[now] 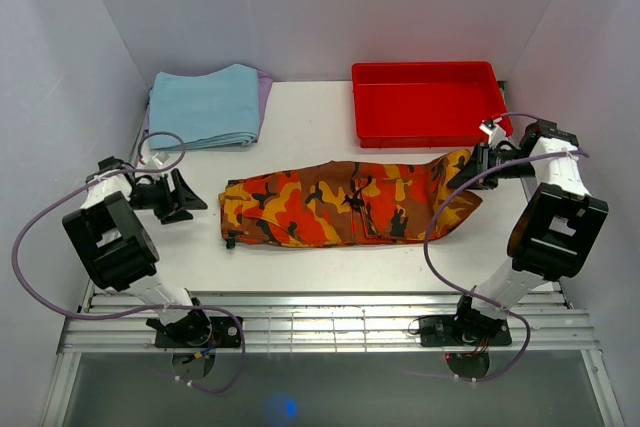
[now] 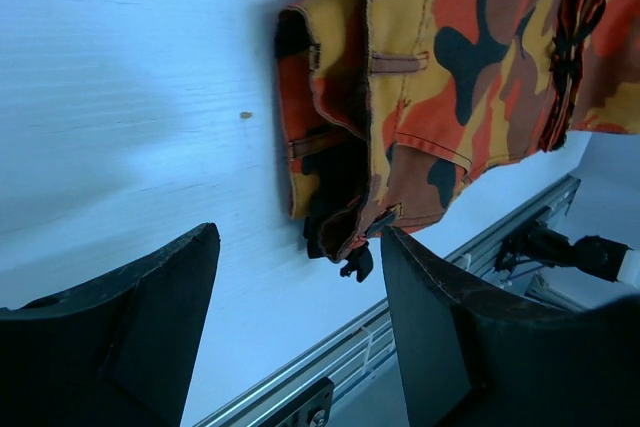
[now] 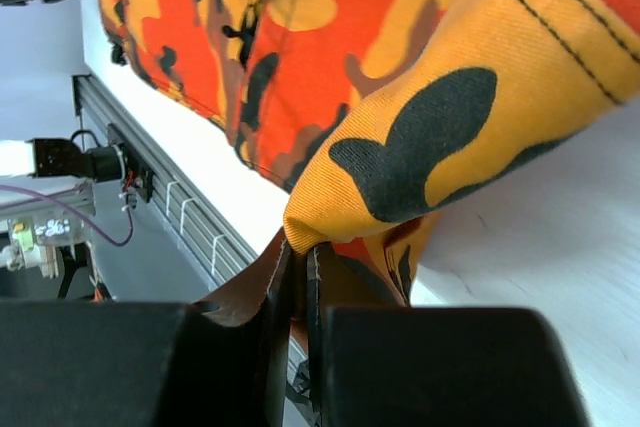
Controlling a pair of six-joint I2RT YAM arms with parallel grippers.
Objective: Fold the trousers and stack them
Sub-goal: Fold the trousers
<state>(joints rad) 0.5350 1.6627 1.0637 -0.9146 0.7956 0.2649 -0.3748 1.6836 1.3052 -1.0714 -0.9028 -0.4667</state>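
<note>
Trousers [image 1: 340, 207] sit pinched in the closed right end effector [image 1: 468, 169]; left end effector [image 1: 188, 195] gapes empty.

No text, label, brand, number or sign is showing legibly in any of the three views.

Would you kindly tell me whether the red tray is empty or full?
Empty: the red tray shows only its bare floor; the trousers lie on the table outside it.
</note>
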